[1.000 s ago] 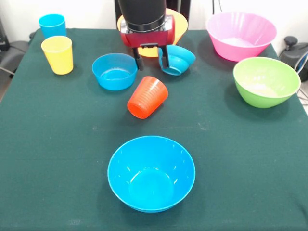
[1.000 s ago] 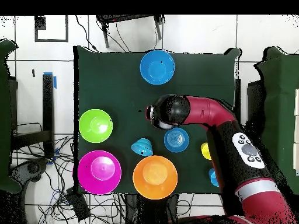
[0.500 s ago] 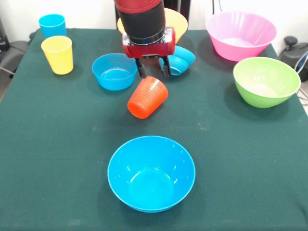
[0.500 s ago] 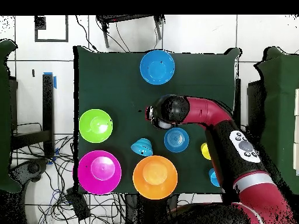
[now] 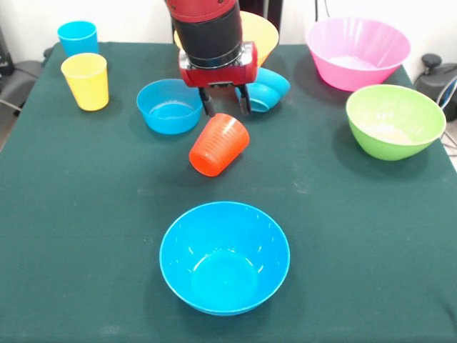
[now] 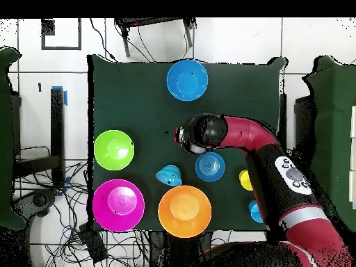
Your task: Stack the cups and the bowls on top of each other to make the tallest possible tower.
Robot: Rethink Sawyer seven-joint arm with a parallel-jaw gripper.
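Front view shows the gripper point(image 5: 224, 108) poised directly above the mouth end of the orange-red ribbed cup point(image 5: 219, 144), which lies on its side on the table point(image 5: 86, 214) with its base turned toward the camera. The jaws stand apart, one on each side of the cup's far end, and hold nothing; whether the fingertips touch the cup cannot be told.

No tower exists yet. All pieces stand separately:
- the small blue bowl point(image 5: 170, 105) sits just beside the gripper, upright;
- the ridged blue bowl point(image 5: 265, 88) lies tilted behind the gripper;
- the yellow-orange bowl point(image 5: 260, 32) stands further back, largely hidden by the arm;
- the pink bowl point(image 5: 357, 51) and the green bowl point(image 5: 395, 120) stand at one far corner;
- the yellow cup point(image 5: 86, 81) and the sky blue cup point(image 5: 78, 37) stand at the other;
- the medium blue bowl point(image 5: 224, 257) stands alone at the near side.

Overhead view places the arm's wrist point(image 6: 201, 132) over the middle of the table, hiding the ribbed cup.

Judged step: approach to grasp the ribbed cup. The next move likely calls for lowering until the jaws bracket the cup's body, then closing across its ribbed sides. Because the cup lies on a rounded side, it may roll when touched; centred contact is advisable.
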